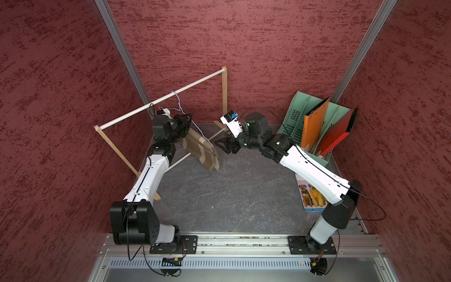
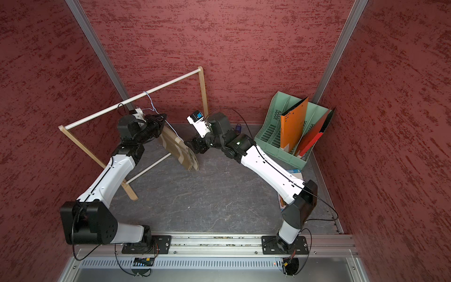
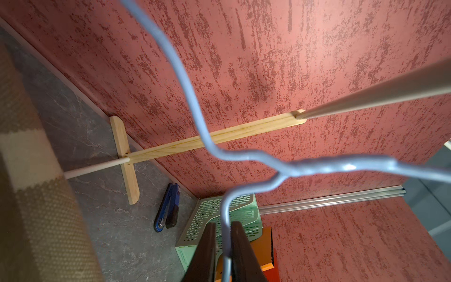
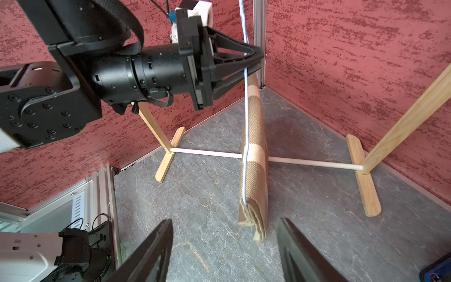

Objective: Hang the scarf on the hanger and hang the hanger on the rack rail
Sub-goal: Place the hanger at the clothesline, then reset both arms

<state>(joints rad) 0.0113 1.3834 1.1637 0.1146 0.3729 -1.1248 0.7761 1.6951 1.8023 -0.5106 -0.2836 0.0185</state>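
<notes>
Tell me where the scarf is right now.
In both top views the scarf hangs folded over the hanger, left of centre, below the rack's top rod.

a grey, marble-veined counter (image 1: 219,195) carries everything. a wooden rack (image 1: 224,92) stands on flat wooden feet across its far left part. a mint-green file organiser (image 1: 296,114) stands in the far right corner. a dog-picture book (image 1: 312,195) lies flat by the right edge, and a blue stapler (image 3: 168,207) lies beside the far wall.
</notes>
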